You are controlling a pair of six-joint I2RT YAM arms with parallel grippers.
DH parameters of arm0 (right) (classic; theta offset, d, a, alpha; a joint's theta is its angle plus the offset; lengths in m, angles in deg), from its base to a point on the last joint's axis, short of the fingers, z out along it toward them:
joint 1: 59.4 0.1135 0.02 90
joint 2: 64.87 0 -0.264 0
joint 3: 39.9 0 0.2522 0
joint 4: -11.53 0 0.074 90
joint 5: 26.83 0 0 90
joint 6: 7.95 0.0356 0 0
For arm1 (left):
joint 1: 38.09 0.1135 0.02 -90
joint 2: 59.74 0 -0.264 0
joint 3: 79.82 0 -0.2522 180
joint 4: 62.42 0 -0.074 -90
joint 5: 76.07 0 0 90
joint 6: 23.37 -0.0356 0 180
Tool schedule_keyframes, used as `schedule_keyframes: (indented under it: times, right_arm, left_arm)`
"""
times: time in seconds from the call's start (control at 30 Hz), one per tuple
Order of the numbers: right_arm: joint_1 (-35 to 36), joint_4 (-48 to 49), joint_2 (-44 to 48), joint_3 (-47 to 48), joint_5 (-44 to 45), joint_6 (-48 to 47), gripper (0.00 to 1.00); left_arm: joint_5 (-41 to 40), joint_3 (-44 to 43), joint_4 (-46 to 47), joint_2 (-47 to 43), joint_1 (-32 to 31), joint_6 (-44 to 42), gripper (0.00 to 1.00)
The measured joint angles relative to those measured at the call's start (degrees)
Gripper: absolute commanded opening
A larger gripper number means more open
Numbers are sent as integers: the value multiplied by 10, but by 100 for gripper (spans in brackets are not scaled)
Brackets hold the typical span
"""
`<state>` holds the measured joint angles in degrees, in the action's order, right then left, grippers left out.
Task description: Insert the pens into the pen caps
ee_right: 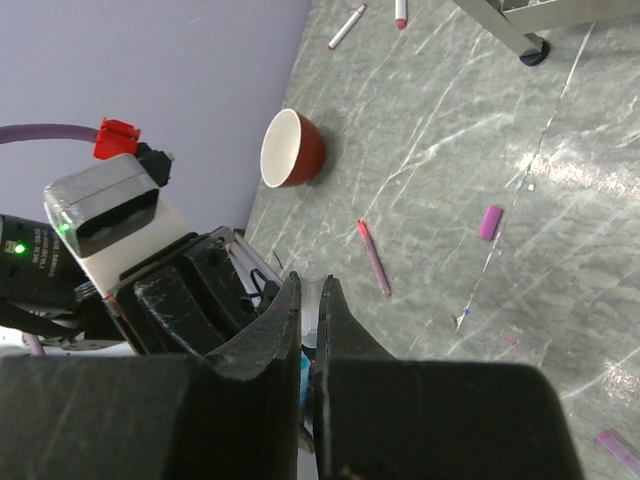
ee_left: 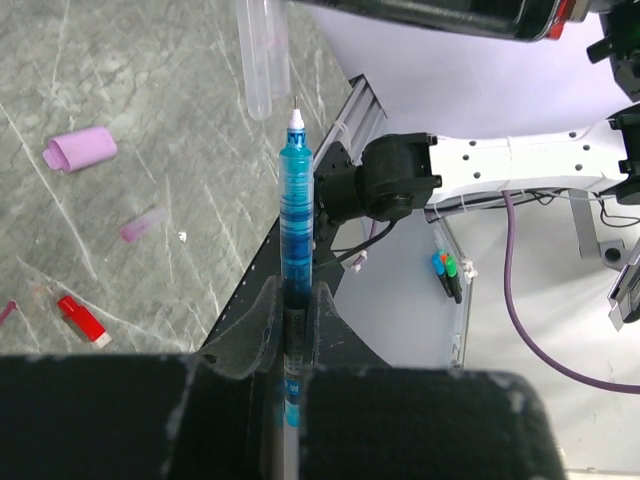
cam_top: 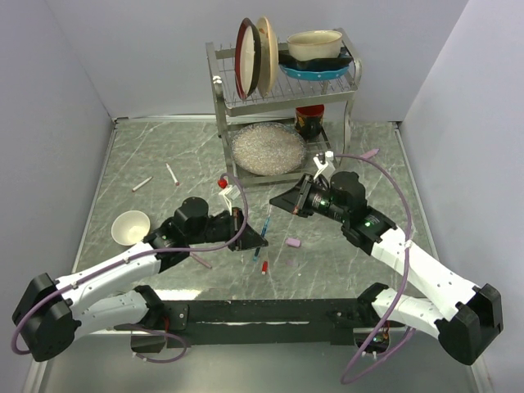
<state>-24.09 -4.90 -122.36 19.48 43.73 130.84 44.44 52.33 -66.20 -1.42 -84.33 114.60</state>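
L gripper (ee_left: 296, 305) clamped on blue pen (ee_left: 296, 210), midair over tabletop (ee_left: 120, 260), long axis aimed tip-first twd R gripper (ee_right: 310, 300), which is near-shut, pinching a clear cap (ee_left: 262, 60) by the look of it. In L wrist view cap sits just left of pen tip, roughly parallel, not touching; prob needs sideways shift to align

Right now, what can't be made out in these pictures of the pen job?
Blue pen: lower end hidden between the left fingers, left wrist view.
Clear tube: upper end cut off by that view's top edge; right fingers cover nearly all of it in the right wrist view.
Top view: whether pen tip touches tube, too small.
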Motion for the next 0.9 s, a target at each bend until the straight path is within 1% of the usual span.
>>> schedule_keyframes:
  times: [0.47, 0.9]
  right_arm:
    - [16, -2, 20, -27, 27, 15, 0]
    - [17, -12, 10, 2, 49, 17, 0]
  left_arm:
    - [-13, 0, 2, -4, 0, 0, 1]
    - [-3, 4, 35, -10, 0, 13, 1]
